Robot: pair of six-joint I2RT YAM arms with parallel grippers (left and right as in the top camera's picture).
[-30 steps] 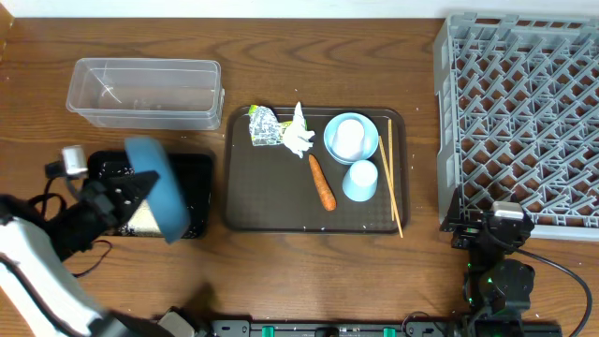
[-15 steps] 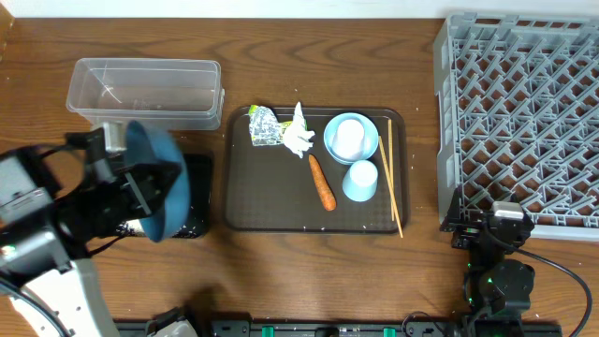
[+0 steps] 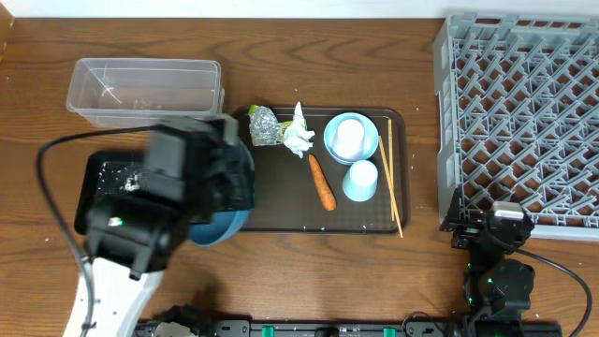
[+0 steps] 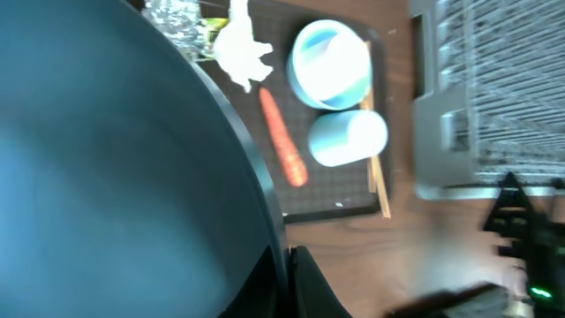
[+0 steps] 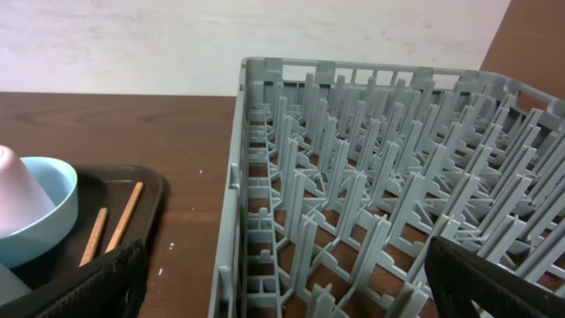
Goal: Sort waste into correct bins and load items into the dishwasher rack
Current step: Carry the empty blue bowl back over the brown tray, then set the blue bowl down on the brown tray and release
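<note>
My left gripper (image 4: 284, 265) is shut on the rim of the dark blue plate (image 4: 115, 168), which fills the left half of the left wrist view. From overhead the plate (image 3: 223, 225) shows under the left arm, at the left edge of the brown tray (image 3: 281, 211). On that tray lie a yellow-green wrapper (image 3: 265, 126), white tissue (image 3: 299, 137), a carrot (image 3: 322, 183), a light blue bowl (image 3: 351, 138), a cup (image 3: 360, 181) and chopsticks (image 3: 395, 178). White grains speckle the black tray (image 3: 105, 183). My right gripper (image 5: 282, 287) stands open and holds nothing, at the near left corner of the grey rack (image 5: 371, 177).
The clear tub (image 3: 145, 92) stands behind the black tray at the far left. The rack (image 3: 519, 112) takes up the right side of the table. Something pale sits inside the bowl. A black cable loops beside the left arm's wrist and forearm.
The left arm has swung right with the plate, from over the black tray to the brown tray's left edge. The right arm has not moved.
</note>
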